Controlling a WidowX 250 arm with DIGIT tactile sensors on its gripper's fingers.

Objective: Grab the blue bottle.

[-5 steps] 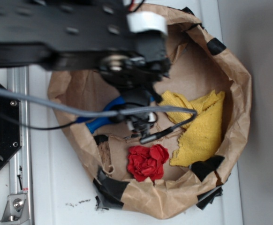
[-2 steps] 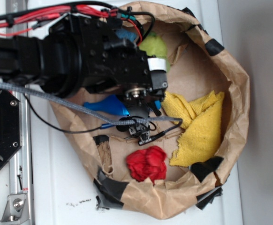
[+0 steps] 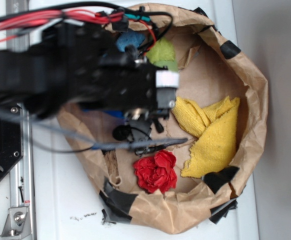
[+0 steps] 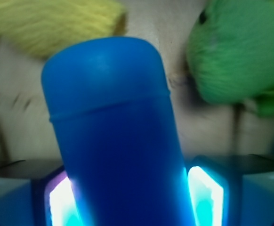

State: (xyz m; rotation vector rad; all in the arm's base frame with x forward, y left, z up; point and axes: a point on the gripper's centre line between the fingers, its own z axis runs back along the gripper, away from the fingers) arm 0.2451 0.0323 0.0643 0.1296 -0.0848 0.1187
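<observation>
Down went the arm, gripper (image 4: 127, 197) clamped on the blue bottle (image 4: 116, 132) (grab looks done), only lifting clear left.

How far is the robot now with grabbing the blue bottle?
Done: the gripper has reached the blue bottle, which sits between its two lit fingers in the wrist view. In hand: closing; the fingers look pressed to its sides, so it seems held. Left: lifting it out of the paper bag.
</observation>
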